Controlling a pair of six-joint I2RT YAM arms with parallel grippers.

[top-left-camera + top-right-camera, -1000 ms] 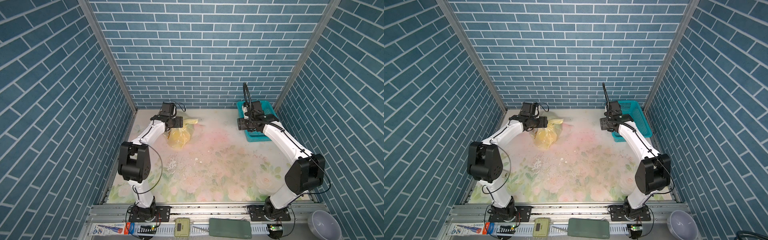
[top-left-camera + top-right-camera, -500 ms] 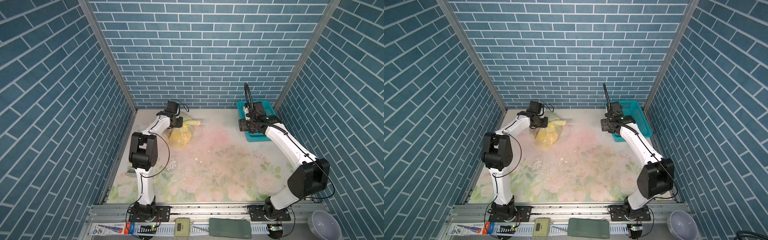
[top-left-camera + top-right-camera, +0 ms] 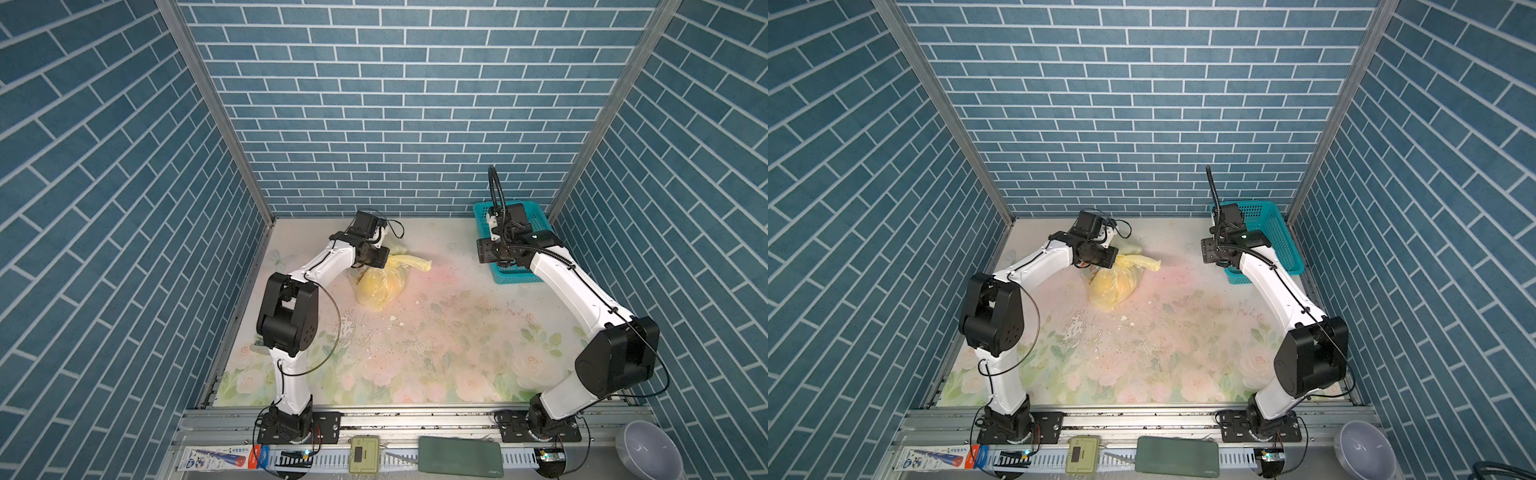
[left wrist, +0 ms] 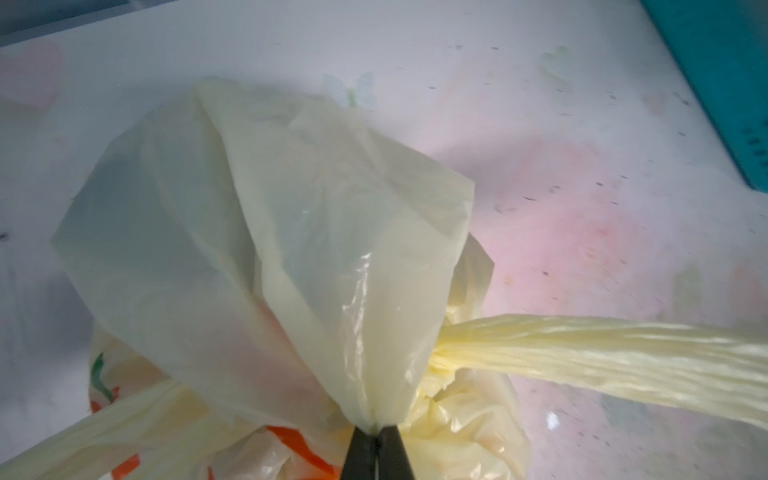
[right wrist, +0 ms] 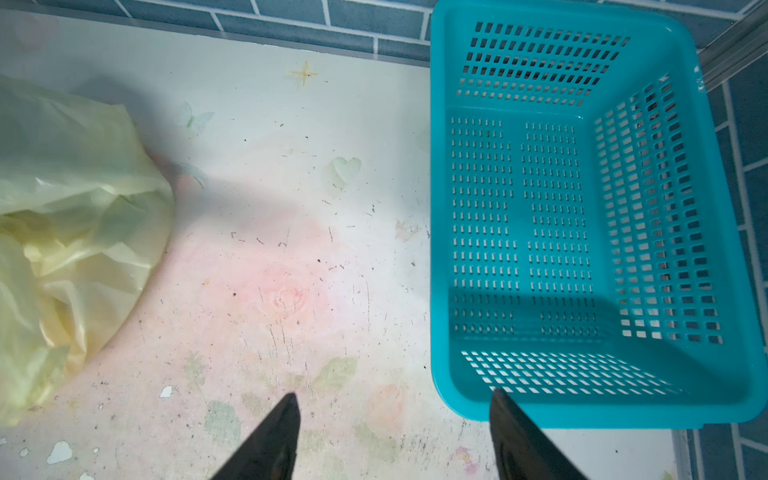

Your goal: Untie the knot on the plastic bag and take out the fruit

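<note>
My left fingers (image 4: pixel 370 440) are pinched tight on a flap of the plastic bag (image 3: pixel 380 286) just beside the knot (image 4: pixel 440 365), probably a handle loop, though the close view blurs it. The bag lies at the back left of the desk (image 3: pixel 436 340). My right fingers (image 5: pixel 286 419) hang wide apart, empty, by the teal basket (image 5: pixel 438 249).

You have the plastic bag (image 3: pixel 380 284) on the table (image 3: pixel 436 353), back left, with the left gripper (image 4: pixel 376 434) at its top; basket (image 3: pixel 515 277) in back right corner, well apart, right gripper (image 5: pixel 394 392) above its near left corner
</note>
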